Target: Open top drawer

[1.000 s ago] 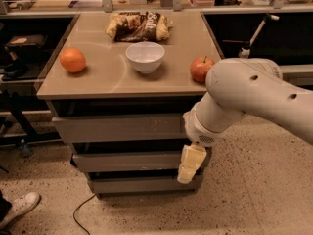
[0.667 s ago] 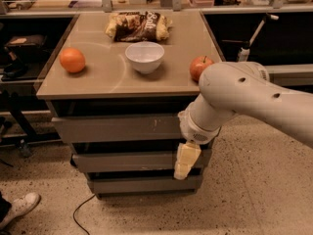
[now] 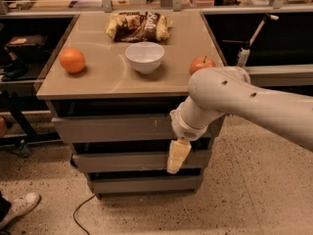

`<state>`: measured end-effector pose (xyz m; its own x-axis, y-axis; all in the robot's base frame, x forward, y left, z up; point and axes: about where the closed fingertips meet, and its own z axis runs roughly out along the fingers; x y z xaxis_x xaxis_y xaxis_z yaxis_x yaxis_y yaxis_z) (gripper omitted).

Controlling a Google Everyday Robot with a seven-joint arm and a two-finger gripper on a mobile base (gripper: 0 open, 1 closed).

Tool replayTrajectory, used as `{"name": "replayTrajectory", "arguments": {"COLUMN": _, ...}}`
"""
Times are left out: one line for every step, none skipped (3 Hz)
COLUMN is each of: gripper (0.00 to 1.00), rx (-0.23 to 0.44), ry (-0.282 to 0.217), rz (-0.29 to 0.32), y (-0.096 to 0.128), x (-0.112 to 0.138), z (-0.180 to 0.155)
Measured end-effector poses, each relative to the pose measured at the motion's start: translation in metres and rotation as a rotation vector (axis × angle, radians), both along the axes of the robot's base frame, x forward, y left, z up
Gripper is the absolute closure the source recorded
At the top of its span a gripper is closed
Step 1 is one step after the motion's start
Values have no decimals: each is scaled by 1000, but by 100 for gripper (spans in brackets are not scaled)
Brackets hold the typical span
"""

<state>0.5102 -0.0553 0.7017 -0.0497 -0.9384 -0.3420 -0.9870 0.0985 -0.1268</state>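
Observation:
The top drawer (image 3: pixel 112 129) is the widest grey-brown front of three under the cabinet top, with small white scratches near its right side. It sits closed, flush with the cabinet. My white arm reaches in from the right, and my gripper (image 3: pixel 177 156) hangs in front of the cabinet, its pale fingers pointing down over the middle drawer (image 3: pixel 122 161), just below the top drawer's lower right edge.
On the cabinet top (image 3: pixel 98 82) are an orange (image 3: pixel 72 60), a white bowl (image 3: pixel 145 57), a red apple (image 3: pixel 201 64) and a chip bag (image 3: pixel 139 26). The bottom drawer (image 3: pixel 142 184) sits below. A cable (image 3: pixel 80 212) and a shoe (image 3: pixel 17 208) lie on the floor at left.
My arm and gripper have shifted left across the cabinet front. The drawers have not moved.

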Motion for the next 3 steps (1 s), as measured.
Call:
{"name": "replayTrajectory", "arguments": {"gripper": 0, "rx": -1, "ry": -18, "rz": 19, "y": 9, "x": 19, "z": -9}}
{"name": "replayTrajectory", "arguments": {"gripper": 0, "rx": -9, "ry": -40, "rz": 43, "y": 22, "x": 47, "z": -24}}
{"name": "replayTrajectory", "arguments": {"gripper": 0, "rx": -9, "ry": -42, "rz": 53, "y": 28, "x": 54, "z": -32}}
